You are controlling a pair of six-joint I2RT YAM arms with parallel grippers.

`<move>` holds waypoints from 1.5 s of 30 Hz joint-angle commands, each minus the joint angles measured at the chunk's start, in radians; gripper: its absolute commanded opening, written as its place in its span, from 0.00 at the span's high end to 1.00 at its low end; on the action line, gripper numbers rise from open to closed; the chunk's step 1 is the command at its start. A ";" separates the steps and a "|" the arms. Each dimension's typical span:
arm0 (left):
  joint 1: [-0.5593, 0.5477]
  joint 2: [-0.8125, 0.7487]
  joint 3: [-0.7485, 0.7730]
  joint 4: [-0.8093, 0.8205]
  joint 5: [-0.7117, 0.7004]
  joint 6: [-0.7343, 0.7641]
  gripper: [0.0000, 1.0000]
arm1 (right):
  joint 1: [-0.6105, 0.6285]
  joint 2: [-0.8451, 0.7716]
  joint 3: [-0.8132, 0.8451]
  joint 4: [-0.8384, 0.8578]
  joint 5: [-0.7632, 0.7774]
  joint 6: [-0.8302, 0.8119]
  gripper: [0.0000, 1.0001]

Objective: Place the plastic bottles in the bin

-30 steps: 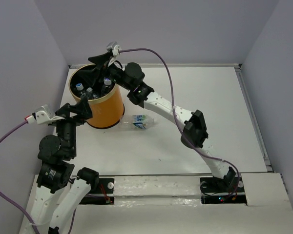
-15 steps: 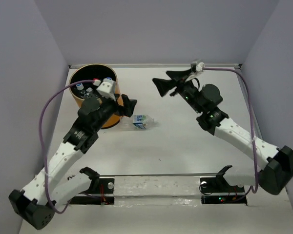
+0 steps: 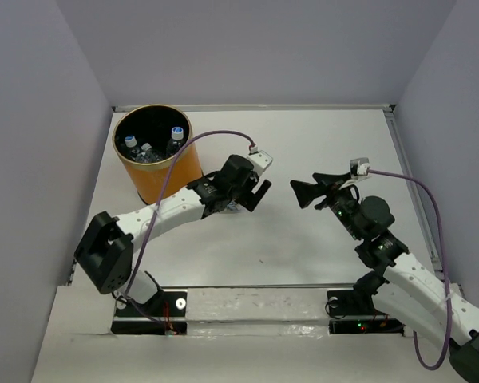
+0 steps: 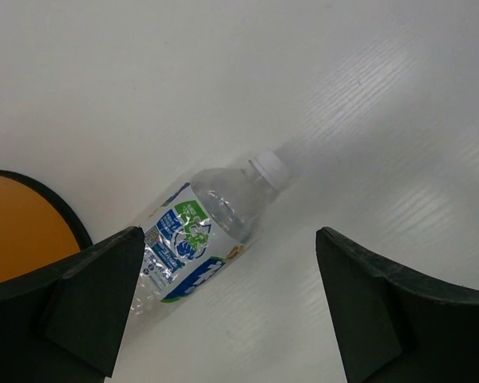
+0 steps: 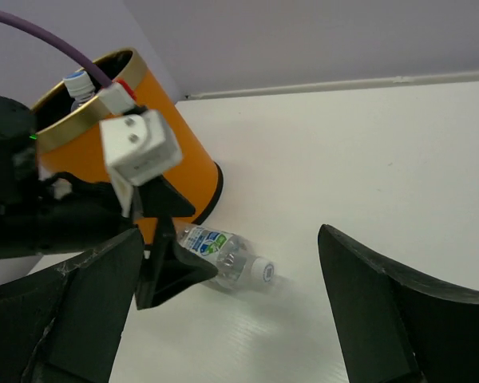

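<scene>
One clear plastic bottle (image 4: 210, 226) with a white cap and a blue-green label lies on its side on the white table, just right of the orange bin (image 3: 172, 171). My left gripper (image 3: 244, 196) hangs open right above it and hides most of it in the top view. In the left wrist view the bottle lies ahead of the open gripper (image 4: 231, 319), near the left finger. Three capped bottles (image 3: 153, 144) stand inside the bin. My right gripper (image 3: 298, 195) is open and empty, right of the bottle. The right wrist view shows the bottle (image 5: 223, 254) and the bin (image 5: 176, 155).
The bin stands at the table's far left corner by the left wall. A raised rail (image 3: 407, 171) runs along the table's right edge. The left arm's purple cable (image 3: 195, 137) arcs past the bin. The left gripper's fingers (image 5: 172, 267) show beside the bottle in the right wrist view.
My left arm has swung out from beside the bin to above the lying bottle. My right arm has left the bin, gone right, then come nearer and lower.
</scene>
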 commanded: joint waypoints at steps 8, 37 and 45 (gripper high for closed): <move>0.031 0.162 0.070 -0.041 -0.132 0.139 0.01 | -0.006 -0.143 0.006 -0.064 0.074 -0.049 0.05; 0.097 0.242 0.240 -0.132 0.200 0.076 0.56 | -0.006 -0.084 0.030 -0.095 0.056 -0.063 0.05; 0.088 -0.065 0.397 -0.042 0.199 -0.051 0.57 | -0.006 -0.053 0.029 -0.091 0.057 -0.066 0.05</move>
